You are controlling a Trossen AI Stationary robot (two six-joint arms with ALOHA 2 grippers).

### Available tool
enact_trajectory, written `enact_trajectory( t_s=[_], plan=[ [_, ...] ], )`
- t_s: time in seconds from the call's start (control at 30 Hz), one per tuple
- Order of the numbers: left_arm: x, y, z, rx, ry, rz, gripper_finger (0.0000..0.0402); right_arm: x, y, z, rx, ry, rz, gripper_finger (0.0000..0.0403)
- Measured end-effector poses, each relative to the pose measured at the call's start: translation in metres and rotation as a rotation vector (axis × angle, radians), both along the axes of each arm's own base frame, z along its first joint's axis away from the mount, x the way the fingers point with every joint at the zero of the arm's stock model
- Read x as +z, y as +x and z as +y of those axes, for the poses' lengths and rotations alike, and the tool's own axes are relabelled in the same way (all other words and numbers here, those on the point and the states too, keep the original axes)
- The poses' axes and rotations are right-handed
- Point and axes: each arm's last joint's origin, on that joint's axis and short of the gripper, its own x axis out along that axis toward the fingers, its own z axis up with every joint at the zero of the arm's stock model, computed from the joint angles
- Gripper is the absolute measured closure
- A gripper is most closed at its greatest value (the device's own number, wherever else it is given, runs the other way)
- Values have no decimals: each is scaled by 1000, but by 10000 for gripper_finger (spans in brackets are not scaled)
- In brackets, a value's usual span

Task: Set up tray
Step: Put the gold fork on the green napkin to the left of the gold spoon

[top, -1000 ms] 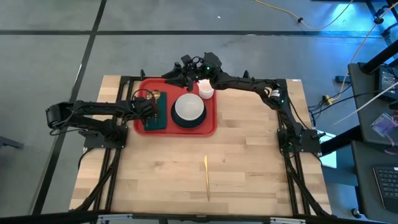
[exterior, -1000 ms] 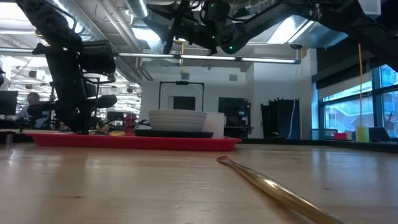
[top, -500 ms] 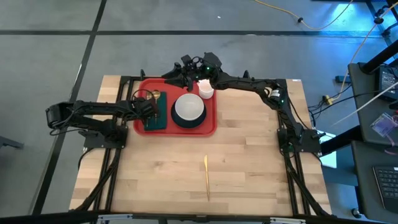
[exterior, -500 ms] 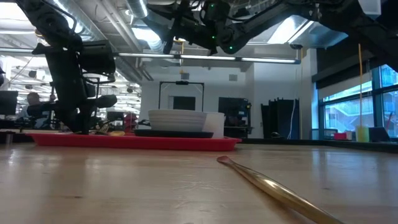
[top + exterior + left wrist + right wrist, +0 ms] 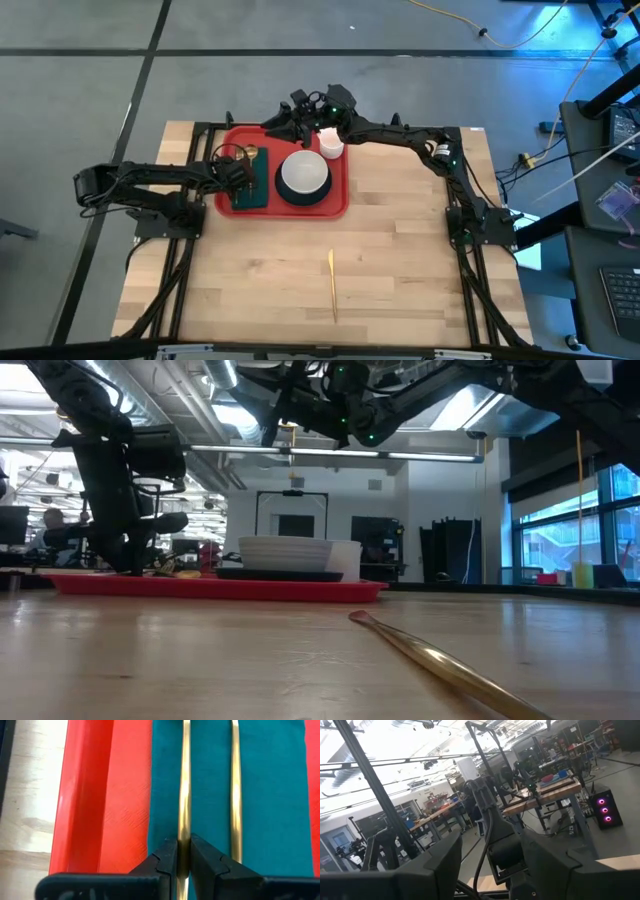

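Left gripper (image 5: pixel 183 862) jaws clamp a slim gold utensil handle (image 5: pixel 185 785), lengthwise on the dark green cloth napkin (image 5: pixel 265 795) by the large red plastic tray (image 5: pixel 100 795)'s left rim; right gripper's jaws parted.

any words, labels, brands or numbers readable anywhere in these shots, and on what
None can be read.
The tray, napkin, bowl and cup show no print.
The gold utensil clamped in the left tool bears no visible mark.
Room screens and equipment behind the table: too small or blurred to read.
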Motion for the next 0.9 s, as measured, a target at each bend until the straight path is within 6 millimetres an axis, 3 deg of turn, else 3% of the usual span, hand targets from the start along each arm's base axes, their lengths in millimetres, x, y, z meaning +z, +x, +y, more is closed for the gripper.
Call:
enact_trajectory(
  t_s=[0.57, 0.9],
  plan=[
    [0, 0, 0, 4, -13, -11, 363, 0, 0, 0, 5, -4, 1, 196],
    [0, 1, 0, 16, -18, -21, 301, 0, 0, 1, 13, -6, 2, 196]
  ],
)
